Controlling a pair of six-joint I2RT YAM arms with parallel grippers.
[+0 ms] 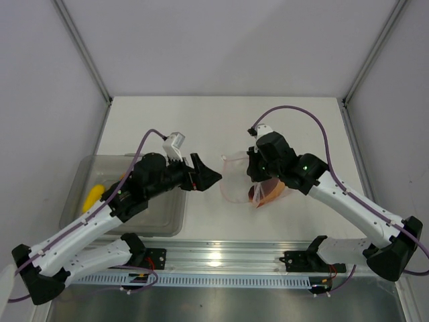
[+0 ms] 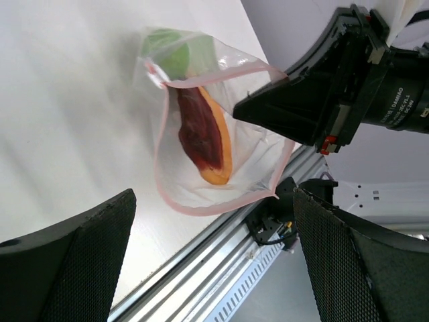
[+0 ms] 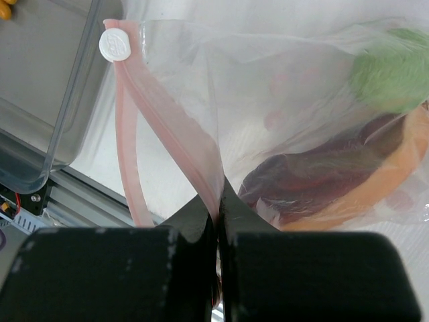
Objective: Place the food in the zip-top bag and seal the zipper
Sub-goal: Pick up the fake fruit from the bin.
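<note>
Pink zipper [image 3: 131, 154] pinched in my right gripper [image 3: 218, 215], left gripper [image 2: 214, 258] spread; a slipped pinch could spill the slice [image 3: 315, 184]

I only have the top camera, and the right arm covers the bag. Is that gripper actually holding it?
Observer: Yes. In the right wrist view the right gripper is shut on the zip-top bag, pinching it at the pink zipper.
Operator: What is in the bag?
Observer: The dark-red and orange slice and the lime-green fruit lie inside.
Operator: Is the mouth sealed?
Observer: No. In the left wrist view the pink edges stand apart in an open loop, and the white slider tab sits at one end of the strip.
</note>
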